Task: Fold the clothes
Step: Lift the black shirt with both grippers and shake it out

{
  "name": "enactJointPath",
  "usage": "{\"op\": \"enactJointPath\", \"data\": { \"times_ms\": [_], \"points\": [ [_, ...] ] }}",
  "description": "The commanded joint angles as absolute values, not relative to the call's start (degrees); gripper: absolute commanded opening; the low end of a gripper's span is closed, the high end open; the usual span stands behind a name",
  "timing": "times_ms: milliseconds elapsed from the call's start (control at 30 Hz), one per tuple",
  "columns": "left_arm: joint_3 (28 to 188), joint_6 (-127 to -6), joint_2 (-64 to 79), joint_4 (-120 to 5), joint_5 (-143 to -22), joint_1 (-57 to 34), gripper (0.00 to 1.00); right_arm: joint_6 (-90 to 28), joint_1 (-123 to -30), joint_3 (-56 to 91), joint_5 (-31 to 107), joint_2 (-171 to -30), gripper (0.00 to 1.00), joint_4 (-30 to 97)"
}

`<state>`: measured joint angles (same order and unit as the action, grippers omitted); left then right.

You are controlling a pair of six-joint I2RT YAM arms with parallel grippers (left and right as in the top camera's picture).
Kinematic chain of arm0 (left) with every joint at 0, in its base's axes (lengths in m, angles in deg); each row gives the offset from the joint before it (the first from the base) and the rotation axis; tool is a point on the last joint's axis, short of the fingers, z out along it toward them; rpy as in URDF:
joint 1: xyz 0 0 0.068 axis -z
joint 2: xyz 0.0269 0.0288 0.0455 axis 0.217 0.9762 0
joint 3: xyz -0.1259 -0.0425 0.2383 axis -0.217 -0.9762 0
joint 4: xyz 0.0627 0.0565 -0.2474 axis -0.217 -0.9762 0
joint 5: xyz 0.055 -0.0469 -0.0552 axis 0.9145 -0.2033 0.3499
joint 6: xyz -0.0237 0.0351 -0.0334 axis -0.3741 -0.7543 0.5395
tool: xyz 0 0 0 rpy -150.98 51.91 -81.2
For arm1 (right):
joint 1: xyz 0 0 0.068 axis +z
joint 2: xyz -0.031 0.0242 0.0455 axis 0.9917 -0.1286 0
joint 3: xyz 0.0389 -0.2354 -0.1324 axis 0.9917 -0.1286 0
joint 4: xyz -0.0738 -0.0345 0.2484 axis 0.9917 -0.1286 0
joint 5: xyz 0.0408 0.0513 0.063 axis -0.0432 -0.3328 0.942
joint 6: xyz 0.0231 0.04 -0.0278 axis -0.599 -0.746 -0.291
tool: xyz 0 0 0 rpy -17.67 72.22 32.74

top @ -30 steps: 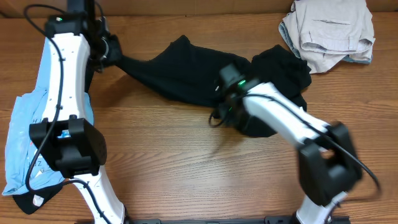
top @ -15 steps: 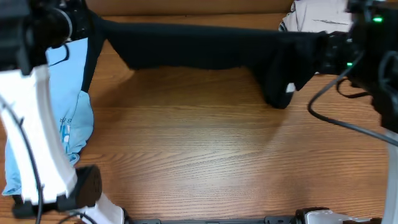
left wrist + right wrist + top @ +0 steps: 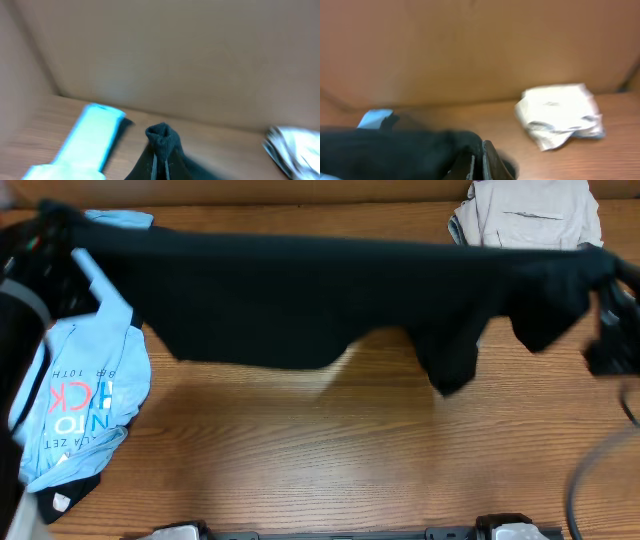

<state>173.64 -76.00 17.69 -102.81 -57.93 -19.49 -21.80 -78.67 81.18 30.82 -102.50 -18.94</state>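
Wood table (image 3: pixel 300 470) fills my overhead view. Biggest item on it is the black shirt (image 3: pixel 300 290), pulled into a long band spanning nearly the full width, raised off the tabletop. Its top edge is taut and near straight, the bottom edge ragged, w/ a lobe hanging lower right of centre. Plain black, no print visible.

Light blue T-shirt (image 3: pixel 85 400) lies crumpled at the left edge, red-and-white lettering facing up, its top end showing beyond the black band. Pale grey garment pile (image 3: pixel 525 215) sits at the far right corner, apart from the rest.

Left gripper (image 3: pixel 160 167): fingers nearly together, a bunched knot of black fabric pinched at the tips. Right gripper (image 3: pixel 479 162): fingers also close to touching, black cloth gathered on the left side. Pic is blurry, so I'd say clamped on the shirt's end, prob.

Arms: both are spread wide, L at the far left edge, R at the far right, each at one end of the shirt. Both are smeared overhead, so I can't read joint angles.
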Motion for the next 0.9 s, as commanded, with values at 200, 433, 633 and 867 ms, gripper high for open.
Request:
{"op": "enactJointPath", "data": {
  "times_ms": [200,433,633,867],
  "points": [
    [174.5,-78.3,18.0,-101.9,-45.6,-21.2,0.04,-18.3,-80.1,82.5,25.0,-104.6,0.04,-18.4],
    [174.5,-78.6,28.6,-101.6,-47.4,-21.2,0.04,-16.2,-80.1,82.5,29.9,-115.4,0.04,-16.9],
    [174.5,-78.6,39.1,-82.8,-49.8,-21.2,0.04,-13.6,-80.1,82.5,29.4,-127.4,0.04,8.3],
    [174.9,-79.0,40.2,-71.0,-52.4,-21.2,0.04,-12.5,-80.1,84.4,29.6,-127.5,0.04,26.4]
  ]
}}
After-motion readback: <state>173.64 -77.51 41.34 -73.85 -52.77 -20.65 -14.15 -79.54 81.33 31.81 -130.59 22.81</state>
